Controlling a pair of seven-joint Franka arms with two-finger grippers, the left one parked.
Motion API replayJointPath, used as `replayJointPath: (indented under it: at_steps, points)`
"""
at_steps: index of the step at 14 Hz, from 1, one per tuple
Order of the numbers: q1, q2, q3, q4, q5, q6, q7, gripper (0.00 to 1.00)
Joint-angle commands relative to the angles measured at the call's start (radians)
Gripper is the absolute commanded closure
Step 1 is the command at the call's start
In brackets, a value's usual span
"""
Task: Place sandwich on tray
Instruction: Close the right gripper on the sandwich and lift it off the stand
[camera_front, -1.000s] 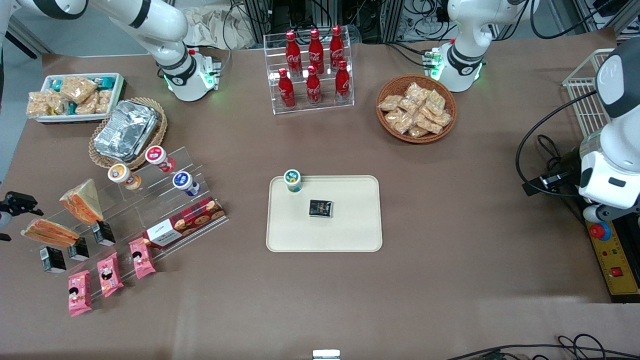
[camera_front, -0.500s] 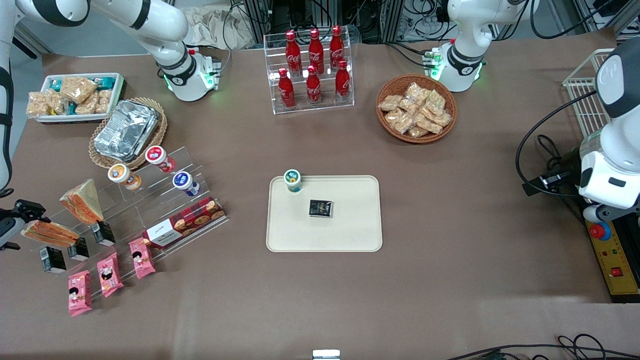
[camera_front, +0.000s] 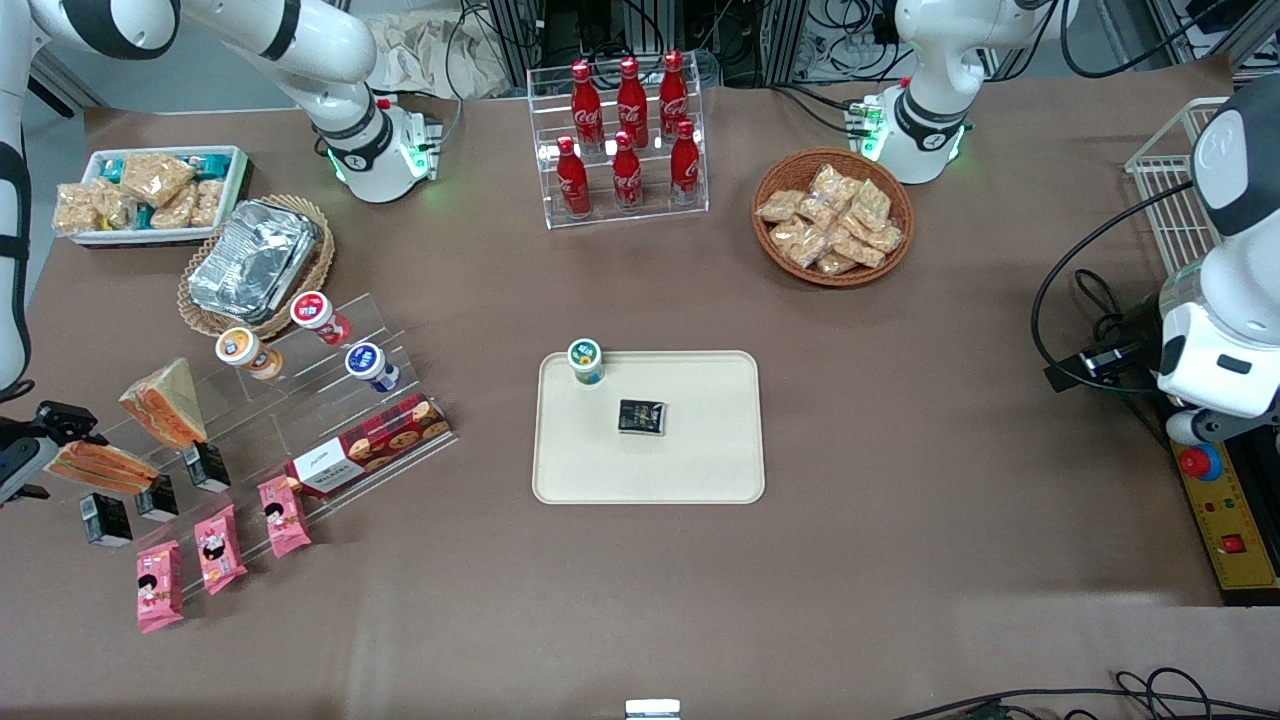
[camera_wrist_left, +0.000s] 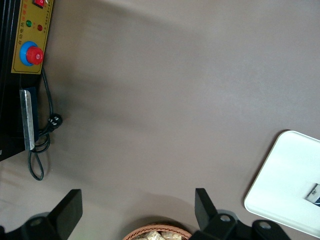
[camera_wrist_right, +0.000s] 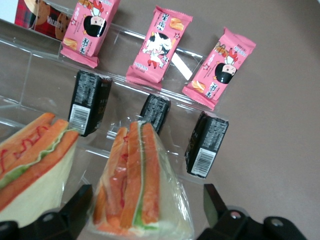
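The sandwich (camera_front: 100, 466), a clear-wrapped wedge with orange, green and white layers, lies on the high step of a clear acrylic rack toward the working arm's end of the table. My right gripper (camera_front: 45, 452) is at its outer end. In the right wrist view the gripper (camera_wrist_right: 145, 212) is open, with one black finger (camera_wrist_right: 75, 207) on each side of the sandwich (camera_wrist_right: 135, 185), not closed on it. The cream tray (camera_front: 700, 455) lies mid-table, holding a small cup and a dark packet; its corner shows in the left wrist view (camera_wrist_left: 285, 185).
A second wedge sandwich (camera_front: 165, 402) with a tan bread face stands beside it (camera_wrist_right: 35, 165). Black cartons (camera_wrist_right: 89, 102), pink snack packets (camera_wrist_right: 159, 44) and a biscuit box (camera_front: 370, 447) sit on the rack. A foil container (camera_front: 252, 258) and a cola rack (camera_front: 625, 140) stand farther back.
My gripper has moved in from the table's edge toward the sandwich, and its fingers now stand on either side of the sandwich's end. Nothing else has moved.
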Motion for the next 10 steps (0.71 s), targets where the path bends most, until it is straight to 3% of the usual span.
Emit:
replayJointPath:
  at_steps: [1, 3, 5, 6, 9, 10]
  points:
    - [-0.007, 0.010, 0.005, 0.003, -0.010, 0.006, -0.013, 0.18]
    - [-0.010, 0.014, 0.005, 0.005, -0.010, 0.005, -0.018, 0.31]
    - [-0.011, 0.014, 0.004, 0.009, -0.008, 0.000, -0.041, 0.64]
    - [-0.011, 0.013, 0.004, 0.014, -0.011, -0.006, -0.042, 0.72]
    - [-0.005, 0.003, 0.002, 0.047, -0.014, -0.058, -0.048, 0.93]
    - [-0.004, 0.002, 0.002, 0.070, -0.014, -0.091, -0.048, 0.93]
